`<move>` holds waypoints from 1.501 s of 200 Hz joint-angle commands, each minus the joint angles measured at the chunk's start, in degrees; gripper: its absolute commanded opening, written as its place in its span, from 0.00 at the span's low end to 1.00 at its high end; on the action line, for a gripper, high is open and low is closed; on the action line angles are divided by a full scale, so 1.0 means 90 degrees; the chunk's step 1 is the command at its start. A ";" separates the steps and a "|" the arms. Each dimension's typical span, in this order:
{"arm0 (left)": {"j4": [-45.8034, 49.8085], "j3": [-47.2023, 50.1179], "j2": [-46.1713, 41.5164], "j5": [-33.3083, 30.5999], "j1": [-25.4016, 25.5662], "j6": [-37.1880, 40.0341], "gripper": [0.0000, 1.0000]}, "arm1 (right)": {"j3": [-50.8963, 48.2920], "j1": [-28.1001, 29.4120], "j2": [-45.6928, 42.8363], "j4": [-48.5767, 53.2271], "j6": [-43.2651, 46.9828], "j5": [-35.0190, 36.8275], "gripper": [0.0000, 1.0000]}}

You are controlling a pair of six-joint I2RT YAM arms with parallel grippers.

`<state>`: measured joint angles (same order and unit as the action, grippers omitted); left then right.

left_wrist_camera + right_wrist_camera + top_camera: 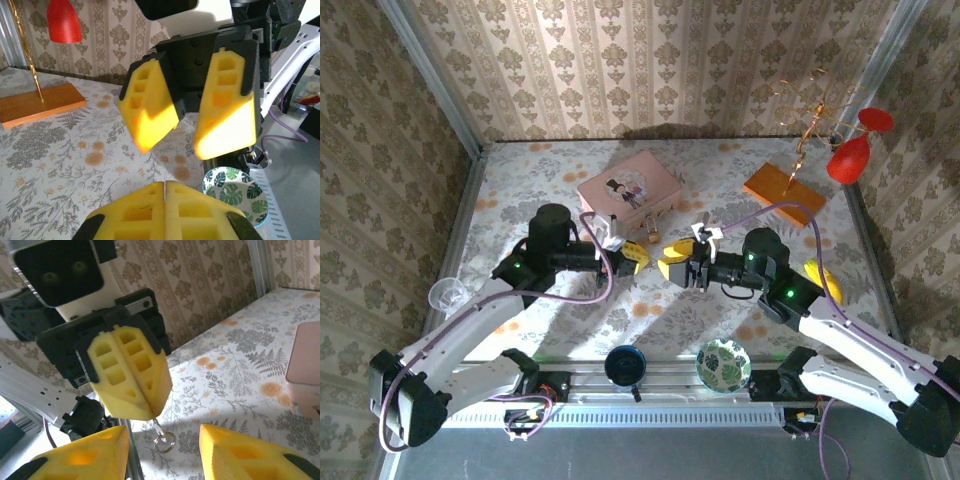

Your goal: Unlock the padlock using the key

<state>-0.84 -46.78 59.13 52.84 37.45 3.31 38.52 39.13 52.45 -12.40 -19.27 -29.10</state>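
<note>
My left gripper [638, 258] is shut, its yellow foam pads [150, 210] pressed together. In the right wrist view its tip [150, 415] pinches the thin silvery key [159, 428], whose round ring [164, 442] hangs free below. My right gripper [672, 258] faces it tip to tip, a short gap away, high above the table. It is open, its fingers [82, 457] spread to either side of the hanging ring and touching nothing. From the left wrist, the right gripper [175, 150] shows its two spread pads. I can make out the padlock on the front of the pink box.
A pink box [628, 190] lies behind the grippers. At back right stand an orange wooden base [783, 187] with a gold wire stand and a red glass [848, 160]. Along the near edge are a leaf-patterned bowl [723, 365], a dark cup [624, 365] and a clear cup [445, 295].
</note>
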 commanded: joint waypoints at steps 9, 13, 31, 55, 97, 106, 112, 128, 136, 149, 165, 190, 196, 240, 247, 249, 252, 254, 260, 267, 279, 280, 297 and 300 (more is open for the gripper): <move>-0.0944 0.0091 0.0002 0.0585 -0.0089 -0.0703 0.00 | -0.0055 -0.0022 0.0132 -0.0411 -0.0048 -0.0355 0.42; -0.0961 0.0084 0.0010 0.0632 -0.0091 -0.0725 0.00 | -0.0038 -0.0022 0.0178 -0.0471 -0.0060 -0.0414 0.42; -0.0962 0.0063 0.0026 0.0753 -0.0090 -0.0746 0.00 | 0.0025 -0.0022 0.0335 -0.0624 -0.0077 -0.0561 0.41; -0.0967 0.0071 0.0012 0.0809 -0.0089 -0.0776 0.00 | 0.0137 -0.0023 0.0559 -0.0808 -0.0087 -0.0755 0.39; -0.1052 0.0130 0.0002 0.0803 -0.0089 -0.0809 0.00 | 0.0336 -0.0022 0.0904 -0.0901 -0.0135 -0.1070 0.34; -0.1071 0.0139 0.0002 0.0809 -0.0089 -0.0826 0.00 | 0.0348 -0.0028 0.0935 -0.0921 -0.0145 -0.1090 0.33; -0.1087 0.0145 0.0002 0.0819 -0.0089 -0.0817 0.00 | 0.0351 -0.0022 0.0949 -0.0944 -0.0159 -0.1111 0.32; -0.1083 0.0150 0.0002 0.0855 -0.0092 -0.0817 0.00 | 0.0348 -0.0022 0.0965 -0.0993 -0.0178 -0.1112 0.29; -0.1082 0.0154 0.0002 0.0872 -0.0099 -0.0815 0.00 | 0.0339 -0.0022 0.0950 -0.1010 -0.0182 -0.1098 0.29; -0.1091 0.0159 0.0004 0.0877 -0.0104 -0.0813 0.00 | 0.0329 -0.0022 0.0922 -0.1014 -0.0166 -0.1069 0.29; -0.1085 0.0169 0.0002 0.0884 -0.0104 -0.0807 0.00 | 0.0329 -0.0022 0.0878 -0.0989 -0.0146 -0.1018 0.29; -0.1131 0.0169 -0.0008 0.0906 -0.0100 -0.0855 0.00 | 0.0329 -0.0022 0.0833 -0.0943 -0.0129 -0.1014 0.26; -0.1140 0.0169 -0.0007 0.0906 -0.0099 -0.0853 0.00 | 0.0329 -0.0026 0.0824 -0.0933 -0.0126 -0.1025 0.25; -0.1161 0.0169 -0.0013 0.0945 -0.0104 -0.0890 0.00 | 0.0272 -0.0022 0.0742 -0.0869 -0.0108 -0.0892 0.26; -0.1157 0.0174 -0.0018 0.0953 -0.0099 -0.0893 0.00 | 0.0247 -0.0022 0.0703 -0.0870 -0.0098 -0.0838 0.28; -0.1162 0.0178 -0.0018 0.0955 -0.0099 -0.0895 0.00 | 0.0238 -0.0022 0.0686 -0.0866 -0.0101 -0.0824 0.29; -0.1157 0.0179 -0.0018 0.0955 -0.0099 -0.0895 0.00 | 0.0225 -0.0022 0.0664 -0.0874 -0.0095 -0.0806 0.30; -0.1164 0.0179 -0.0018 0.0962 -0.0099 -0.0895 0.00 | 0.0215 -0.0022 0.0647 -0.0869 -0.0091 -0.0789 0.31; -0.1166 0.0177 -0.0023 0.0970 -0.0104 -0.0897 0.00 | 0.0189 -0.0022 0.0598 -0.0870 -0.0076 -0.0759 0.32; -0.1172 0.0184 -0.0024 0.0984 -0.0099 -0.0906 0.00 | 0.0159 -0.0022 0.0539 -0.0878 -0.0067 -0.0726 0.32; -0.1186 0.0189 -0.0027 0.1009 -0.0099 -0.0928 0.00 | 0.0127 -0.0022 0.0449 -0.0859 -0.0066 -0.0664 0.33; -0.1191 0.0189 -0.0027 0.1006 -0.0099 -0.0931 0.00 | 0.0125 -0.0022 0.0441 -0.0859 -0.0061 -0.0668 0.33; -0.1229 0.0189 -0.0027 0.1011 -0.0099 -0.0972 0.00 | 0.0124 -0.0022 0.0392 -0.0806 -0.0064 -0.0682 0.32; -0.1240 0.0193 -0.0027 0.1018 -0.0099 -0.0973 0.00 | 0.0123 -0.0022 0.0391 -0.0796 -0.0059 -0.0693 0.32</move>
<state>-10.37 -45.71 59.24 59.90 36.67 -4.23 39.75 39.16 57.65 -19.16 -20.05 -36.40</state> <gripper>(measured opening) 0.049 0.325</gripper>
